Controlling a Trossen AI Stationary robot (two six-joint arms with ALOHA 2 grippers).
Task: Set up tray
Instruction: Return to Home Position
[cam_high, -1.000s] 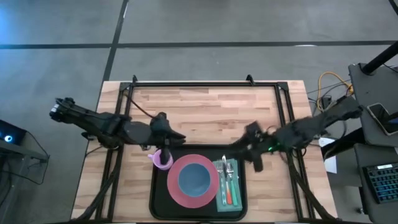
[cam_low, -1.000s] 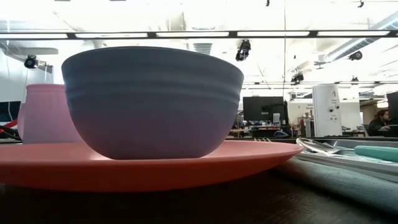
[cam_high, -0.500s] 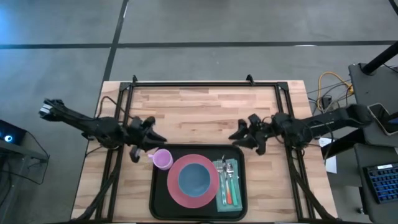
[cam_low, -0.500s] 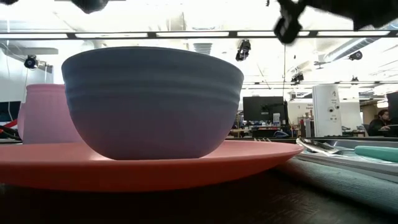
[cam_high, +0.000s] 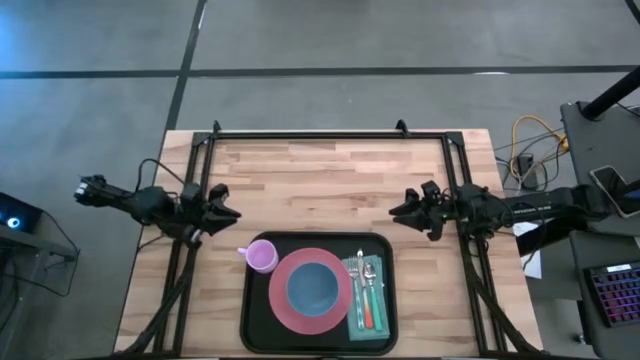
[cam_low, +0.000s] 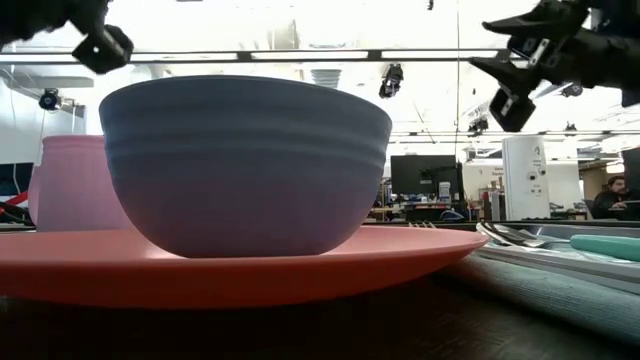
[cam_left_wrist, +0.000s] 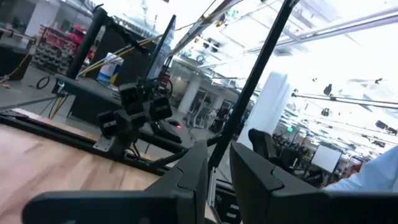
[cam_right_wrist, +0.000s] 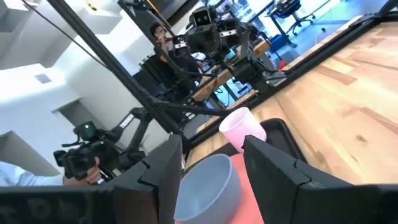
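**Tray laid, arms apart from it: only the loose pieces could shift**

The table (cam_high: 330, 170) carries the tray (cam_high: 254, 315) at its near edge, midway between the two arms. The left arm (cam_high: 150, 203) lies off the tray's far left corner. The left jaws are parted only a slit, with nothing between them. The right arm (cam_high: 510, 207) lies off the tray's far right corner, and the right jaws stand partly open and empty. Neither touches the tray, so I judge the risk small.

A low swing by either arm could catch the tray's rim, and everything on it rests loose. The pink plate (cam_high: 279, 312) fills the tray's middle with the blue bowl (cam_high: 318, 287) on it, and a jolt could slide the bowl. The teal napkin (cam_high: 380, 300) lies along the tray's right side. The pink cup (cam_high: 261, 257) sits in the tray's far left corner, nearest the left jaws, and would tip first. The cutlery (cam_high: 364, 290) on the napkin could roll off it.

In the low view the bowl fills the left middle of the frame and hides the tray, and both arms are cut off at the top edge. The left wrist view does not show the tray at all. From above I can see that the cup's handle overhangs the tray's rim. The cutlery is clear enough there to tell fork, knife and spoon apart.
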